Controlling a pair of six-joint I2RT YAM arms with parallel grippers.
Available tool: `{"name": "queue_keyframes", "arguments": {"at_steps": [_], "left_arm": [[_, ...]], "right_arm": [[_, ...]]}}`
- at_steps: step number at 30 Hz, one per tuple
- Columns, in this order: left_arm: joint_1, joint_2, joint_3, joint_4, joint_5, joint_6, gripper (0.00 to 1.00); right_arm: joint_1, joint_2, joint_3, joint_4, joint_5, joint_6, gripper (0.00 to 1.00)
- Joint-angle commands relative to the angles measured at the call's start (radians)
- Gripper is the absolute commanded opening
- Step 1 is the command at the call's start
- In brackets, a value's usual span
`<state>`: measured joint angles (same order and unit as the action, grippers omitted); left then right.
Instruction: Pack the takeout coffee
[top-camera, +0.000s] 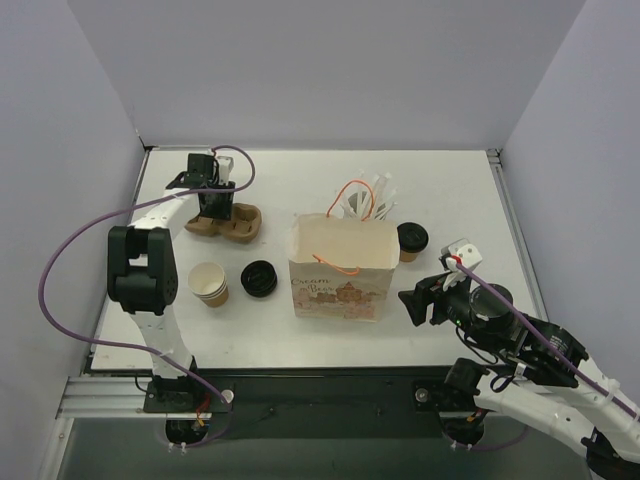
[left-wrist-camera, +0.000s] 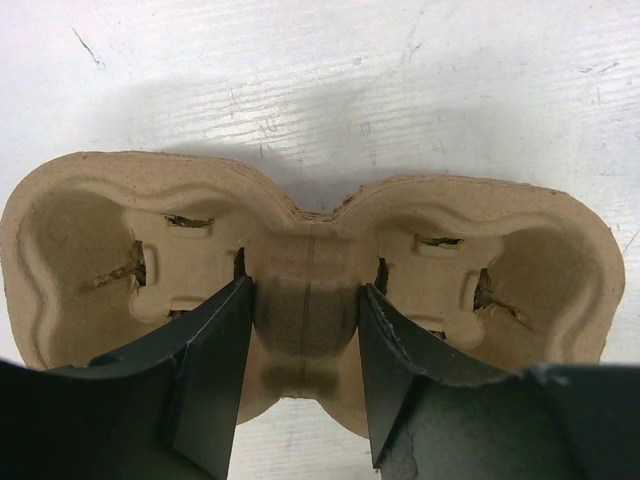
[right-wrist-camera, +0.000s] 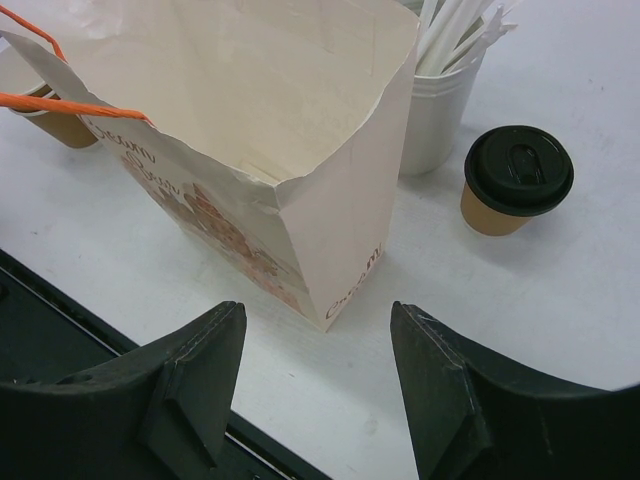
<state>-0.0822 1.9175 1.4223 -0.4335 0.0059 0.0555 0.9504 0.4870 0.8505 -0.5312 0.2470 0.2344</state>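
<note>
Far left of the paper bag (top-camera: 338, 268), the left gripper (left-wrist-camera: 305, 300) sits over a moulded pulp cup carrier (left-wrist-camera: 90, 230) of rough tan fibre with two hollows. Its dark fingers flank the centre ridge and squeeze it. Nearer the bag stand a stack of lidless tan paper cups (top-camera: 208, 283) and a loose black lid (top-camera: 259, 278). The bag is upright and open-mouthed, cream paper with orange cord handles. Just right of it stands the takeout coffee (right-wrist-camera: 515, 180), brown paper under a round black lid, beside a white cup of stirrers (right-wrist-camera: 440, 110). The right gripper (right-wrist-camera: 318, 330) hangs part open near the bag's right side. The left wrist view alone shows scratches on the white table (top-camera: 450, 190), which pale walls enclose
</note>
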Motion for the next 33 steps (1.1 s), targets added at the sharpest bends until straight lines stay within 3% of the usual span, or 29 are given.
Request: {"name": "queue_keyframes", "arguments": {"at_steps": [1, 12, 18, 23, 26, 30, 33], "left_arm": [[0.004, -0.077, 0.076, -0.001, 0.002, -0.029, 0.50], [0.004, -0.060, 0.105, -0.066, -0.076, -0.051, 0.54], [0.006, -0.014, 0.115, -0.073, -0.083, -0.086, 0.47], [0.010, -0.011, 0.118, -0.073, -0.060, -0.091, 0.52], [0.013, -0.006, 0.112, -0.070, -0.055, -0.092, 0.43], [0.013, 0.011, 0.121, -0.080, -0.057, -0.094, 0.53], [0.013, 0.015, 0.124, -0.082, -0.046, -0.094, 0.50]], "right_arm": [[0.004, -0.010, -0.002, -0.001, 0.029, -0.007, 0.60], [0.004, -0.013, 0.001, -0.003, 0.018, 0.009, 0.60], [0.004, -0.010, 0.005, -0.003, 0.017, 0.003, 0.60], [0.002, -0.005, 0.010, -0.003, 0.023, 0.000, 0.60], [0.002, -0.001, 0.015, -0.003, 0.021, -0.003, 0.61], [0.004, -0.004, 0.015, -0.004, 0.020, -0.003, 0.60], [0.004, -0.007, 0.015, -0.004, 0.021, -0.004, 0.61]]}}
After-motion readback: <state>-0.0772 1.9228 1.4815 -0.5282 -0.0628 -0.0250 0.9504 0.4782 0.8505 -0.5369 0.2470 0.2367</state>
